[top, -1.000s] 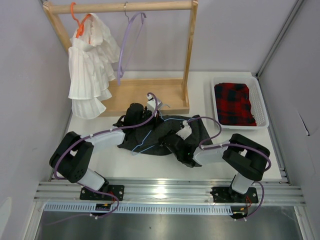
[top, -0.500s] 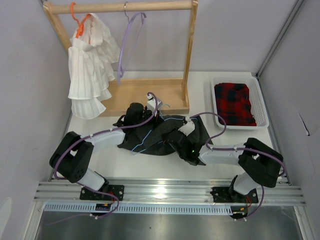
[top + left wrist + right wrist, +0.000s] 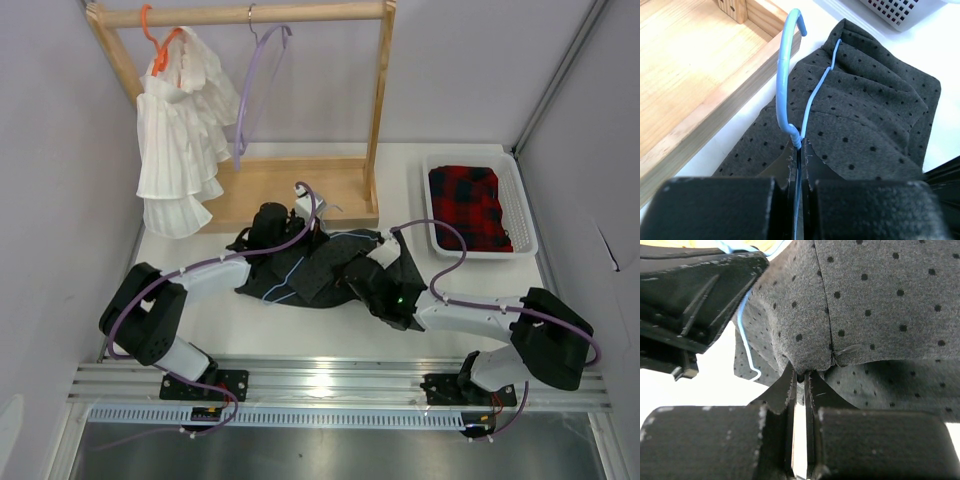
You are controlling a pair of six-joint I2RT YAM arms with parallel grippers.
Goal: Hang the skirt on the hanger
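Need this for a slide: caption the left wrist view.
Left gripper shut on the neck of the light-blue hanger, which lies over the dotted grey skirt beside the wooden rack base.

Pale grey walls [image 3: 450, 70] enclose a white worktop [image 3: 300, 335]. A wooden garment rack [image 3: 378, 110] stands at its far edge; an aluminium rail [image 3: 340, 380] lines the near edge.

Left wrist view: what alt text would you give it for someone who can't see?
A black claw pinches the neck of a light-blue wire hanger, its hook curving away above. The hanger lies on a dark dotted skirt, beside a wooden frame on the left.
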